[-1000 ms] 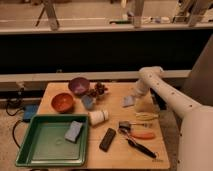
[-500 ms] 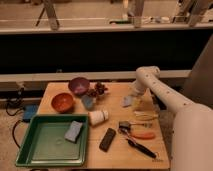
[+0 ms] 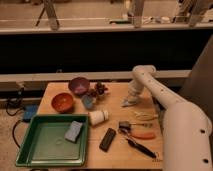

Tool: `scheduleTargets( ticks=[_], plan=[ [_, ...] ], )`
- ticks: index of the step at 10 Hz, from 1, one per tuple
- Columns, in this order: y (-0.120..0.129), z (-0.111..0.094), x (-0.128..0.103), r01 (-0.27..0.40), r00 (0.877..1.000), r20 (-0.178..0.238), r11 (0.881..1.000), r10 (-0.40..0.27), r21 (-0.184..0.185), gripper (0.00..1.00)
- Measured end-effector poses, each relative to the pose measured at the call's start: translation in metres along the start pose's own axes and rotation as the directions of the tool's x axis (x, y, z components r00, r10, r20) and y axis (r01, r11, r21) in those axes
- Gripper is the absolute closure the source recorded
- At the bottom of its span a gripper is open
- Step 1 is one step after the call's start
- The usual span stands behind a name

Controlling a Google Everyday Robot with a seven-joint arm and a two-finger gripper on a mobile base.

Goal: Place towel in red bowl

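The towel (image 3: 126, 104) is a small pale blue-grey cloth on the wooden table (image 3: 115, 155), right of centre. My gripper (image 3: 131, 98) hangs at the end of the white arm and sits right on top of the towel, hiding most of it. The red bowl (image 3: 63, 102) is an orange-red round bowl. It stands at the table's left, well away from the gripper.
A purple bowl (image 3: 79, 85) stands behind the red bowl, with a dark clump (image 3: 99, 90) beside it. A small blue cup (image 3: 88, 102), a white cup (image 3: 98, 117) and a black device (image 3: 107, 139) lie mid-table. Tools (image 3: 140, 135) lie front right. A green tray (image 3: 45, 150) holds a blue sponge (image 3: 74, 131).
The arm has swung left and the gripper has come down over the towel, which lay uncovered beside it before. Nothing else has moved.
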Motion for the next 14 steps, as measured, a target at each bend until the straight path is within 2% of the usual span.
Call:
scheduleTargets(
  ticks=[2,5,8,14],
  plan=[
    [0.005,-0.007,0.005,-0.008,1.0,-0.006,1.0,0.008,0.03,1.0],
    [-0.004,-0.038,-0.004,0.009,1.0,-0.008,0.998,-0.009,0.062,1.0],
    [-0.004,-0.054,-0.008,0.037,0.999,-0.006,0.994,-0.037,0.103,1.0],
    [-0.008,-0.085,-0.038,0.118,0.993,0.002,0.98,-0.12,0.162,1.0]
  ],
)
